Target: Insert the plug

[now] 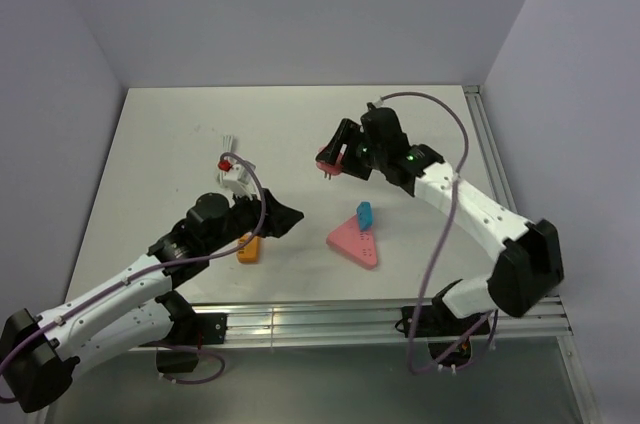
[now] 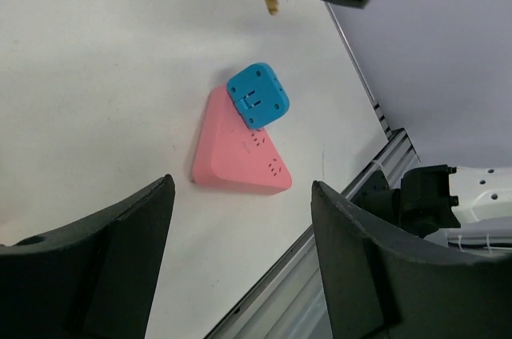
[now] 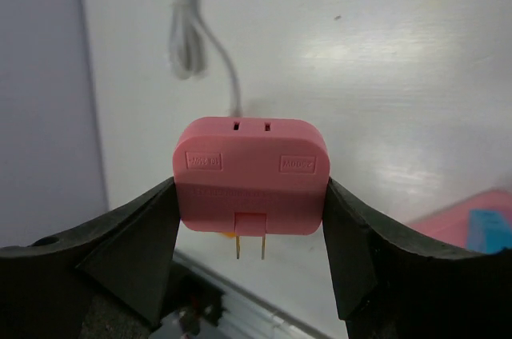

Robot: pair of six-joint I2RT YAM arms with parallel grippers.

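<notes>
We are looking down at a white table (image 1: 180, 124). The blue plug (image 2: 258, 96) is sitting on the pink triangle block (image 2: 232, 159), at the corner that is pointing to the top of the left wrist picture. The two are touching. We are not able to tell if its metal pins are pushed into the holes. In the top picture they are lying just right of the middle, near the front edge.

The left gripper (image 1: 283, 217) is hanging to the left of the block. Its fingers (image 2: 112, 243) are standing wide apart and are holding nothing. The block and the blue plug are showing in the gap between them, farther away.

The right gripper (image 1: 333, 159) is hanging higher in the top picture than the blue plug. Its fingers (image 3: 136, 243) are squeezing a pink square plug (image 3: 250, 187) from both sides. Two metal pins are sticking out of its bottom edge.

A white cable (image 3: 192, 43) is lying on the table in the upper left of the right wrist picture. A small orange thing (image 1: 248, 249) is lying next to the left arm.
</notes>
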